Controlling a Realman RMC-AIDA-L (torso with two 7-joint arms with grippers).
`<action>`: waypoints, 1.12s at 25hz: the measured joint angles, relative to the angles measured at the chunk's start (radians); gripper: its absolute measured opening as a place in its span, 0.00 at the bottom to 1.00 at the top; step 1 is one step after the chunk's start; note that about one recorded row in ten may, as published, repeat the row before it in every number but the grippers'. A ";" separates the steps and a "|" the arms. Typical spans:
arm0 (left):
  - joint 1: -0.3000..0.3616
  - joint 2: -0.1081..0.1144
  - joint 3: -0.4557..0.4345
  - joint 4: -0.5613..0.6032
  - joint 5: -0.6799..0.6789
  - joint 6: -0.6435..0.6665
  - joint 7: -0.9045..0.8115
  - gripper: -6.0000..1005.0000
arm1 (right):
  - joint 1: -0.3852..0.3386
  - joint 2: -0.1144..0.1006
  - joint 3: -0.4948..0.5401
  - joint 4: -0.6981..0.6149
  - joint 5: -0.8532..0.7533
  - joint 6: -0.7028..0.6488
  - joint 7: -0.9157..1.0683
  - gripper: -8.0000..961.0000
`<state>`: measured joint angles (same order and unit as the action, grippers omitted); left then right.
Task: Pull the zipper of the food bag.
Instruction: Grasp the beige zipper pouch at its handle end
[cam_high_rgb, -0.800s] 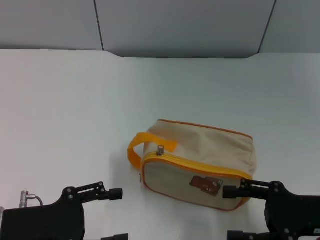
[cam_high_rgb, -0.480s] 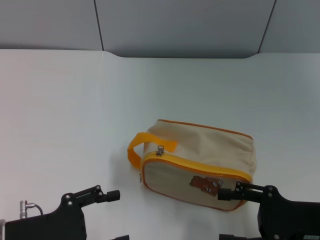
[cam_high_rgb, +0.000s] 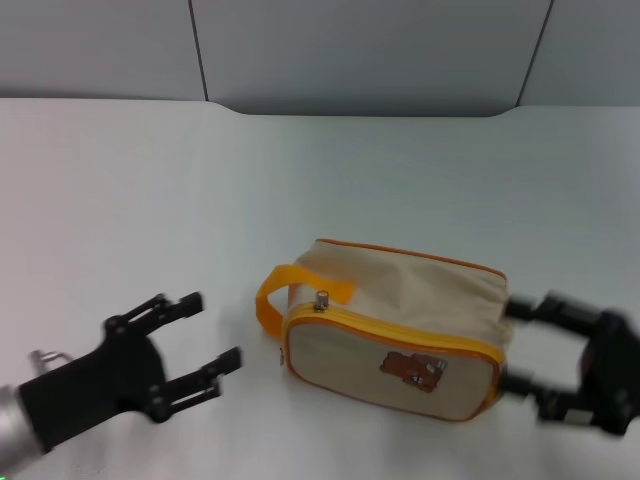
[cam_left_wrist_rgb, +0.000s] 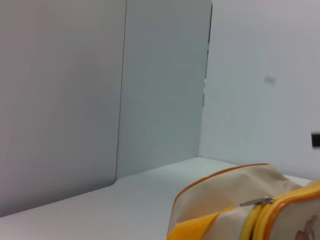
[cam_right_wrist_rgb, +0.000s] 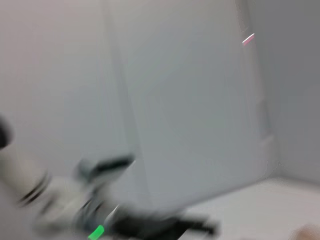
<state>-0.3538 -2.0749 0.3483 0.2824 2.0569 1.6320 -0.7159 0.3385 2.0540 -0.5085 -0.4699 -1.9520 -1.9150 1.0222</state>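
Note:
The food bag (cam_high_rgb: 400, 320) is a boxy beige canvas pouch with orange-yellow trim, a loop handle (cam_high_rgb: 290, 290) at its left end and a brown bear patch (cam_high_rgb: 411, 369) on the near face. It lies on the white table. The zipper (cam_high_rgb: 390, 336) runs along the near top edge, its silver pull tab (cam_high_rgb: 321, 299) at the left end by the handle. My left gripper (cam_high_rgb: 213, 333) is open, just left of the bag and apart from it. My right gripper (cam_high_rgb: 510, 345) is open at the bag's right end. The left wrist view shows the bag (cam_left_wrist_rgb: 235, 200) and pull tab (cam_left_wrist_rgb: 257, 201).
The white table (cam_high_rgb: 150, 200) runs back to grey wall panels (cam_high_rgb: 350, 50). Open table lies to the left of and behind the bag. The right wrist view shows blurred walls, the other arm (cam_right_wrist_rgb: 100, 210) and part of the white table.
Both arms have moved forward from the bottom edge of the view, and the right has also shifted right, off the bag's near face to its right end. The bag has not moved.

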 joint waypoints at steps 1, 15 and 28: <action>-0.013 0.000 -0.002 -0.032 -0.003 -0.026 0.017 0.73 | -0.013 0.005 0.117 -0.003 0.000 0.006 -0.003 0.87; -0.179 -0.006 0.005 -0.327 0.003 -0.284 0.189 0.68 | -0.083 0.024 0.466 0.049 -0.004 0.010 -0.106 0.87; -0.159 -0.007 -0.077 -0.373 -0.005 -0.297 0.257 0.36 | -0.067 0.024 0.456 0.050 -0.030 0.011 -0.108 0.87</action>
<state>-0.5132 -2.0816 0.2709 -0.0903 2.0521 1.3348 -0.4587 0.2710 2.0778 -0.0529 -0.4203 -1.9823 -1.9036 0.9146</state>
